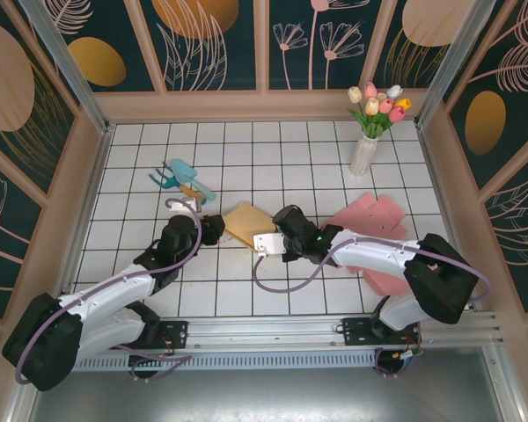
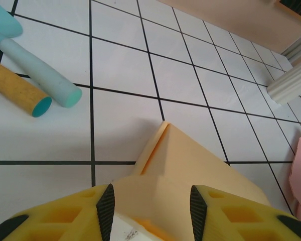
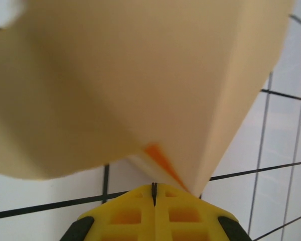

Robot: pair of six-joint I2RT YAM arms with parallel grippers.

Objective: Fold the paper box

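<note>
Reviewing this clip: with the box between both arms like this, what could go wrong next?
1. The left tool stands open astride the paper box, so the box may slip or swing at the right tool, shut at one corner.
2. If it pinches only that corner, the paper could crease or tear.
3. The teal handle lies close by; a wide left-arm move might knock it.

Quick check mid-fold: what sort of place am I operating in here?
Probably a staged tabletop test cell rather than a real room: a white gridded tabletop, closed in by painted floral wall panels, with a vase of tulips set in the corner like a prop.
</note>
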